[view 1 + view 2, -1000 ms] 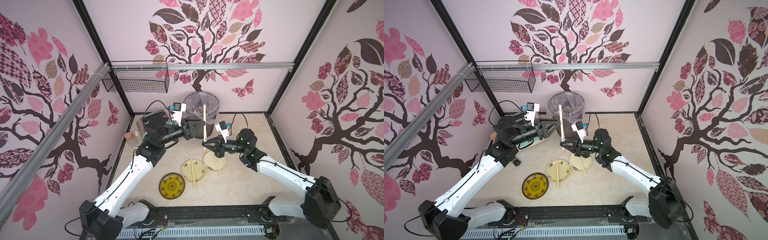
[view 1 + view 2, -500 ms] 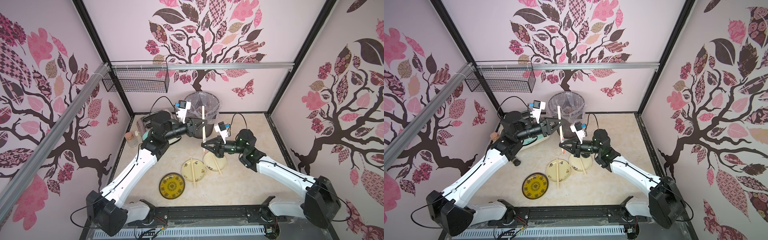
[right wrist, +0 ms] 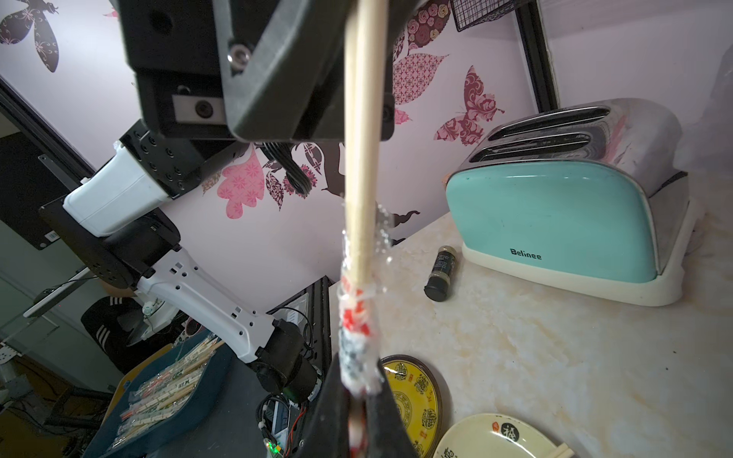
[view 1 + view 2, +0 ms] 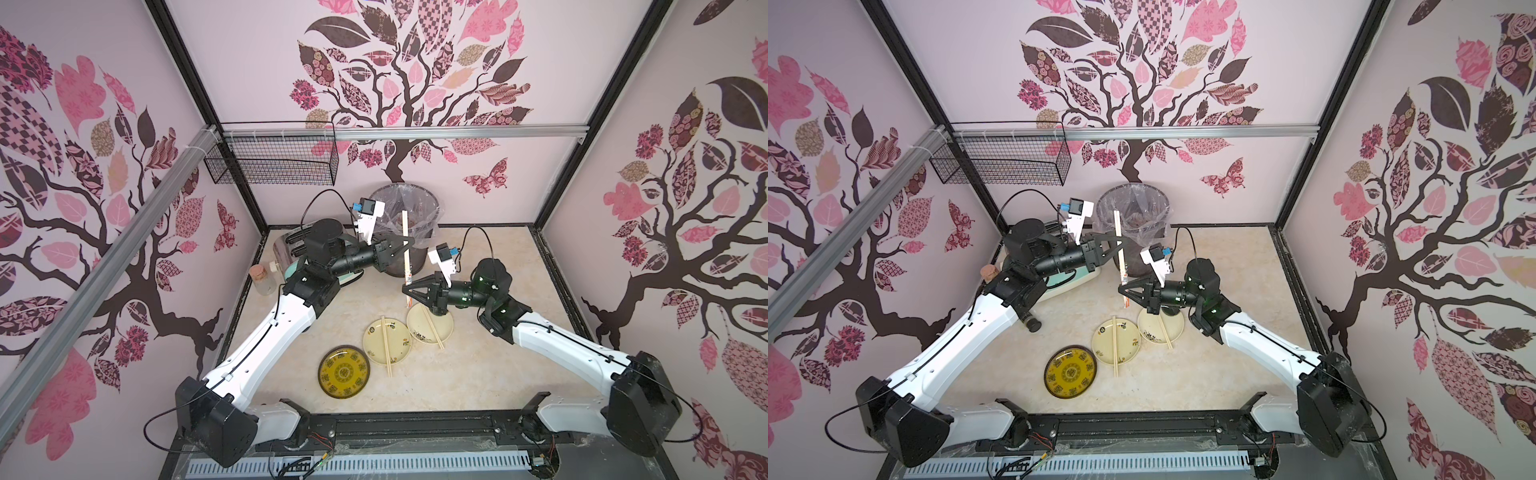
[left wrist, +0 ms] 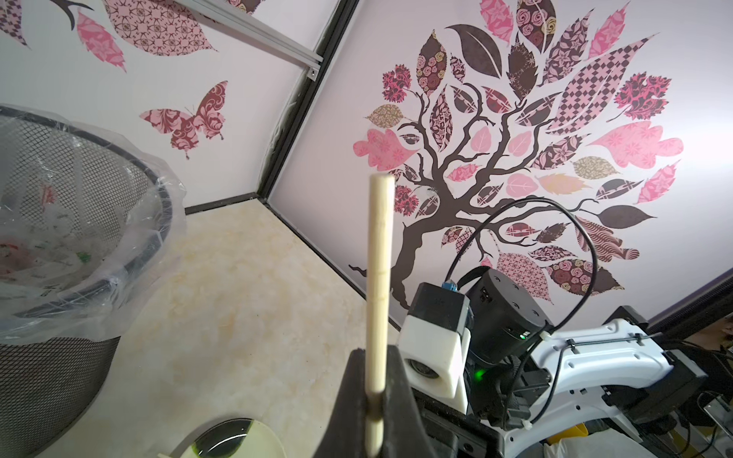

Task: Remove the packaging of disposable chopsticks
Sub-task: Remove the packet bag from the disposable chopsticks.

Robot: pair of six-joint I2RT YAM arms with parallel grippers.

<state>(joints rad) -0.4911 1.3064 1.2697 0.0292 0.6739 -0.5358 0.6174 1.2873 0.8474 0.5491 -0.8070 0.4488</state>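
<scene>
Right tool (image 3: 357, 380) clamps packaging (image 3: 353, 313); only its wrist view shows bunching.

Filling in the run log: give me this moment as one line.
left gripper: shut on chopsticks | right gripper: shut on sleeve | sleeve: bunched at chopsticks' lower end, not yet off

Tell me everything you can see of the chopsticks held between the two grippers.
The chopsticks are a pale tan wooden pair, pressed together, standing near upright in the air. The upper length is bare; the lower end sits in a crumpled clear sleeve with red print. The left gripper is shut on the bare wood midway; the right gripper is shut on the sleeve at the bottom.
</scene>
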